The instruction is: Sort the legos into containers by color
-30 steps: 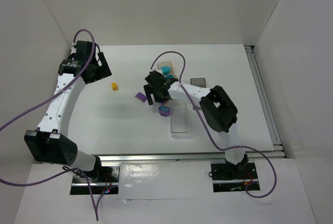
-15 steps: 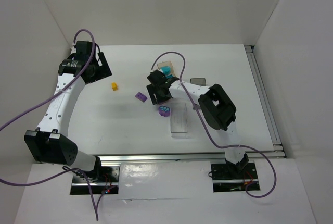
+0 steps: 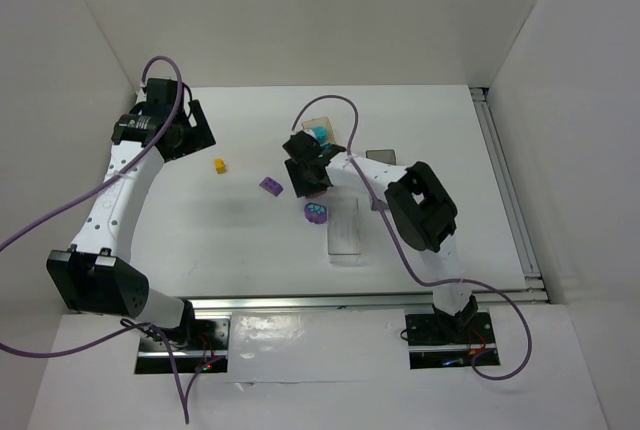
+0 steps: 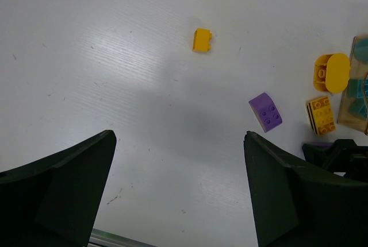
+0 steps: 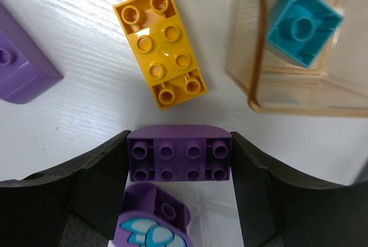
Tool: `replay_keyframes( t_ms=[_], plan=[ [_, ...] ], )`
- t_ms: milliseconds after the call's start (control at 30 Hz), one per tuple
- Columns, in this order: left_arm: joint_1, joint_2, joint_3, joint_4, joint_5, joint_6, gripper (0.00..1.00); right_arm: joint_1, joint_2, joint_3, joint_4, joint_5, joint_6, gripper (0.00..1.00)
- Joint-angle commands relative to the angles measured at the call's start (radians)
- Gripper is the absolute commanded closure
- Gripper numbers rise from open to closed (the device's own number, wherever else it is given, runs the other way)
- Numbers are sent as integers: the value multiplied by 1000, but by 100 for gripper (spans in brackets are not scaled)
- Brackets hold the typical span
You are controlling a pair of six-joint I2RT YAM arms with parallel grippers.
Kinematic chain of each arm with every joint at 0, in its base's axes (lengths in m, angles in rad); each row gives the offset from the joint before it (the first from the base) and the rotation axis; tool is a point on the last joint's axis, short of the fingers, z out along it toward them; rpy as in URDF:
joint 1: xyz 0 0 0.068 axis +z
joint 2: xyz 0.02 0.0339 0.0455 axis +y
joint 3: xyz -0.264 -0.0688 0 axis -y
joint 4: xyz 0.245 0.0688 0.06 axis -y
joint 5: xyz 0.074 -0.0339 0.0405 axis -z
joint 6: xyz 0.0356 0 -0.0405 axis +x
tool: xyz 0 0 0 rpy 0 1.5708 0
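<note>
The right gripper (image 5: 179,168) grips the short ends of the purple brick (image 5: 179,155), probably to carry it to its own container. The brick lies flat on the white table (image 3: 240,240), just beside the tan box (image 5: 253,89) that holds teal bricks (image 5: 299,26). The left gripper (image 4: 178,138) hangs wide open and empty, and plain white walls (image 3: 330,10) close the place.

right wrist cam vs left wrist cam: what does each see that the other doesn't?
Right wrist only: purple eight-stud brick between the right gripper fingers, and a printed purple round brick. Left wrist only: small yellow brick off alone, and the open left gripper. Both: yellow eight-stud brick, purple sloped brick, tan box holding teal bricks.
</note>
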Motion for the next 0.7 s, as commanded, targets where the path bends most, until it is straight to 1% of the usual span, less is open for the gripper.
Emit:
replay_keyframes(
  t_ms=[0,67,133,300,400,533,567,667],
  plan=[
    [7,2,17,9,-7,-8,0,8,-156,56,-24,66,4,46],
    [7,2,17,9,-7,-8,0,8,-185,66,-24,94,-6,46],
    [7,2,17,9,-7,-8,0,-21,-216,85,-24,103,-6,46],
    [7,11,17,9,2,-8,0,-71,-228,109,-15,123,-6,46],
    [7,0,8,9,2,-18,0,-105,-237,120,-36,172,-6,44],
    [7,0,7,9,11,-18,0,-186,-292,54,-45,186,19,44],
    [7,0,7,9,11,-18,0,-226,-324,4,-45,186,34,44],
    [7,0,7,9,11,-18,0,-284,-380,-87,-22,160,56,43]
  ],
)
